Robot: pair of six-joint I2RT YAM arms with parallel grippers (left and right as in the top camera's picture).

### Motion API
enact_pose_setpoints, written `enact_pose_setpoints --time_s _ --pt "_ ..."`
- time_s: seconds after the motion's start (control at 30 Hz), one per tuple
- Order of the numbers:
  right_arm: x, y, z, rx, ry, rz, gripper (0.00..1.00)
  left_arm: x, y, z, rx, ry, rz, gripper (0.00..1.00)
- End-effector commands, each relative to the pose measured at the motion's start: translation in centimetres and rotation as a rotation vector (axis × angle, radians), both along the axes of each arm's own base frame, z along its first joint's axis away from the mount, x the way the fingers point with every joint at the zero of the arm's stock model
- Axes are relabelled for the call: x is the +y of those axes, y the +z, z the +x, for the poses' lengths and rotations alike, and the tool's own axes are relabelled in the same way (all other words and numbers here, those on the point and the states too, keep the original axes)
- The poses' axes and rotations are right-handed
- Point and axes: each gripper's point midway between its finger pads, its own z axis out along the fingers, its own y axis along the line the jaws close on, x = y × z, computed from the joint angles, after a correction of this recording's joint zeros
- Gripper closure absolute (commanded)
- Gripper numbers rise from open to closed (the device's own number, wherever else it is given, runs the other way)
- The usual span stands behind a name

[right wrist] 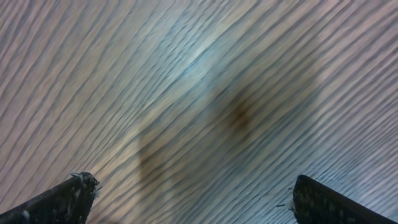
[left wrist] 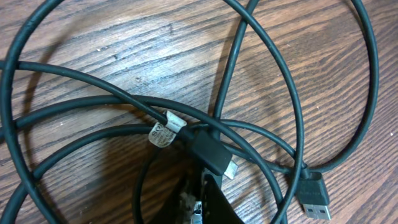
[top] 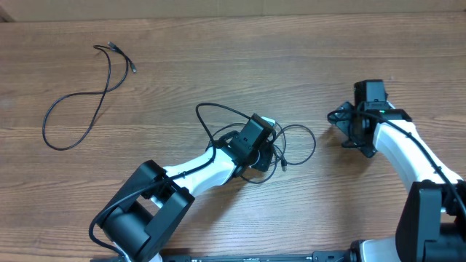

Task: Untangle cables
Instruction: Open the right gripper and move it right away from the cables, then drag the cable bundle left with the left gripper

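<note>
- The left gripper's fingers are pressed together, their dark tips down in the tangle of cables.
- A black plug with a silvery end lies right at those tips. Whether it is pinched or only touched, I cannot tell.
- A small white tag sits on a cord just beside that plug.
- A second plug, flat and silvery-ended, lies on the table near the first, toward the lower right of the left wrist view.
- Around them, thin black cords cross one another in several wide loops.
- From overhead, this tangle lies at the table's middle, with loops spreading on both sides of the left gripper.
- The right gripper's fingers stand wide apart, with only blurred bare wood between them.
- Overhead, the right gripper sits to the right of the tangle, apart from it.
- One cable lies alone at the far left, well apart, in a loose open loop.
</note>
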Motion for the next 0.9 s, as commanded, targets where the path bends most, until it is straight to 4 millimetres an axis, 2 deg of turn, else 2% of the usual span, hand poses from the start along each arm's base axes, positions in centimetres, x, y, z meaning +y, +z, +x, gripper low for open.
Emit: enact_pose_setpoints --time_s 0.0,0.13,0.3,0.4,0.47,0.53,0.63,0.87 --pt "-0.2 0.5 0.2 -0.018 0.009 -0.005 0.00 0.1 0.2 -0.2 -0.004 -0.023 0.007 0.93" --pt "-0.2 0.5 0.2 -0.018 0.009 -0.005 0.00 -0.2 4.0 0.3 -0.075 -0.023 -0.050 0.96" --pt "-0.2 0.5 0.2 -0.018 0.009 -0.005 0.00 0.1 10.5 1.7 -0.234 0.023 -0.122 0.96" --pt "-0.2 0.5 0.2 -0.018 0.008 -0.004 0.00 -0.1 12.3 1.7 -0.250 0.055 -0.174 0.96" --pt "-0.2 0.5 0.2 -0.018 0.009 -0.005 0.00 -0.1 12.0 1.6 -0.225 0.081 -0.185 0.93" --pt "-0.2 0.5 0.2 -0.018 0.009 -0.005 0.00 0.1 11.0 1.4 -0.198 0.088 -0.166 0.86" --pt "-0.2 0.5 0.2 -0.018 0.009 -0.005 0.00 0.1 8.8 1.3 -0.155 0.089 -0.129 0.80" --pt "-0.2 0.5 0.2 -0.018 0.009 -0.005 0.00 0.3 3.6 1.2 -0.056 0.125 -0.066 0.76"
